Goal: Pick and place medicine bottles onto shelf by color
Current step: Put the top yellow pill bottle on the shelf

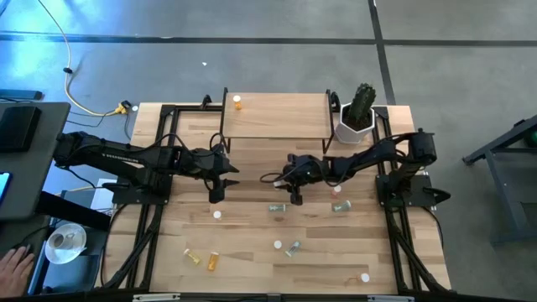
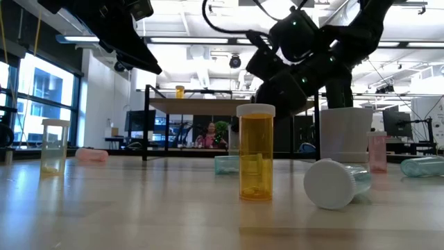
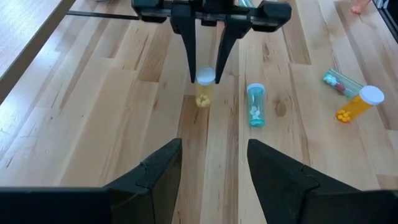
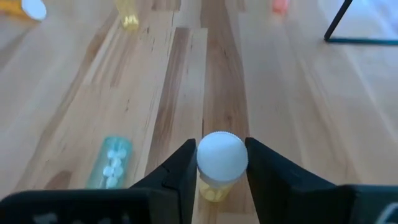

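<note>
Grey concrete floor [image 1: 277, 59] w/ dark seams; big windows [image 2: 41, 97]; ceiling strip lights [image 2: 187, 40]; black desk [image 1: 25, 159].

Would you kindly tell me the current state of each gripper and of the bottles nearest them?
Right gripper: shut on the yellow bottle's cap.
Translucent yellow white-capped bottle: upright, capped, held by the right gripper.
Left gripper: open, empty, above the wooden table.
Translucent green bottle: lying on its side on the table.
Small orange bottle: upright on the light-wood shelf.
</note>
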You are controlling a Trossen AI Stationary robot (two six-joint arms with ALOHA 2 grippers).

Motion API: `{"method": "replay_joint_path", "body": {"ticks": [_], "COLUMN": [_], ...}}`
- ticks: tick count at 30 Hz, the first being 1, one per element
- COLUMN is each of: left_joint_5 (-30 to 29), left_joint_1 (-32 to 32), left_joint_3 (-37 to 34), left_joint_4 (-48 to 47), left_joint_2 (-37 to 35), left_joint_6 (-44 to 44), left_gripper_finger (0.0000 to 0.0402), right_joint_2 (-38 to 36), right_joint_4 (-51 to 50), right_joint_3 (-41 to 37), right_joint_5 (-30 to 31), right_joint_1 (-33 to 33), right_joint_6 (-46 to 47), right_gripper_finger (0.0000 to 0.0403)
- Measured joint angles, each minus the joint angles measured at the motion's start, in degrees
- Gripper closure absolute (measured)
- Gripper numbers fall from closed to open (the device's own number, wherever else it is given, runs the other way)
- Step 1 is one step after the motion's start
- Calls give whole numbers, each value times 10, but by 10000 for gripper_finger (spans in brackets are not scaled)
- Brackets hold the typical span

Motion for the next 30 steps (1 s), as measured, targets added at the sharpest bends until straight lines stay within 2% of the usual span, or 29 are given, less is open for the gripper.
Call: {"method": "replay_joint_path", "body": {"ticks": [7,12,19,30], "left_joint_5": [-1,-35,-43,-43], "left_joint_1": [0,0,0,0], "left_joint_3": [0,0,0,0], "left_joint_4": [-3,-4,-4,-4], "left_joint_2": [0,0,0,0], "left_joint_6": [0,0,0,0], "left_gripper_finger": [229,229,229,229], "right_joint_2": [-34,-53,-56,-56], "right_joint_4": [-39,-105,-216,-323], "right_joint_3": [52,119,232,369], "right_joint_5": [0,-1,0,0], "right_joint_1": [-1,-16,-57,-143], "right_joint_6": [-3,-29,-80,-118], "right_gripper_finger": [299,299,299,299]}}
